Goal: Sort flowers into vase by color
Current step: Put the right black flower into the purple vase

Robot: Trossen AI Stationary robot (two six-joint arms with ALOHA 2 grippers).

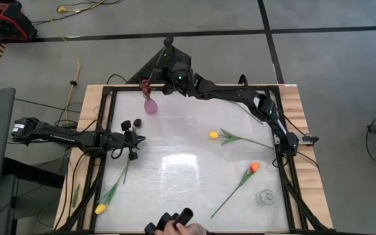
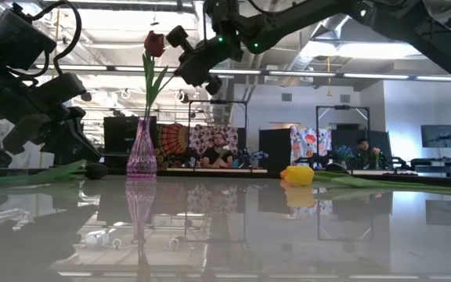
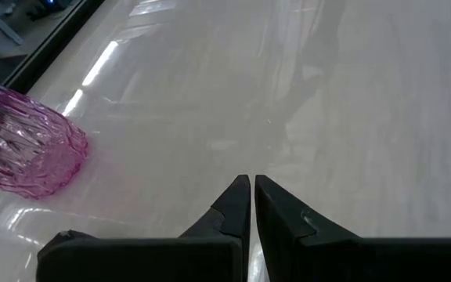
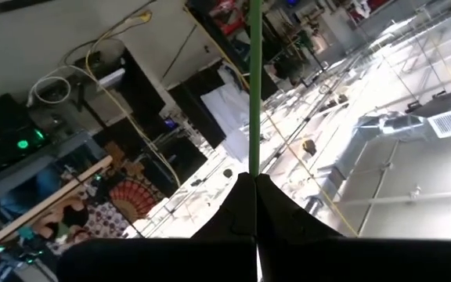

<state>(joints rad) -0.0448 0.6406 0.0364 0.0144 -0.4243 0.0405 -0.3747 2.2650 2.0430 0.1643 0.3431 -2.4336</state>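
Observation:
A dark red tulip [image 2: 154, 43] stands upright with its stem's lower end in the neck of the pink glass vase [image 2: 142, 153] at the table's far left. My right gripper [image 4: 254, 178] reaches in over the far edge and is shut on another flower's stem. My left gripper [image 3: 252, 182] is shut and touches nothing; it hovers over the left side of the table, near side of the pink vase [image 3: 22, 145]. A yellow tulip [image 1: 213, 135], an orange tulip [image 1: 254, 167] and another yellow tulip [image 1: 100, 209] lie flat on the table. My right gripper pinches the other flower's thin green stem [image 4: 254, 157] between its two fingertips. The stem runs straight on past the tips. In the low view the red tulip is upright and its lower stem [image 2: 142, 110] sits in the pink vase's neck.
A small clear glass vase [image 1: 266, 197] stands at the near right corner. A person's hand [image 1: 188, 228] with dark objects shows at the near edge. The table's wooden rim [image 1: 296, 104] runs along the right. People sit in the room beyond.

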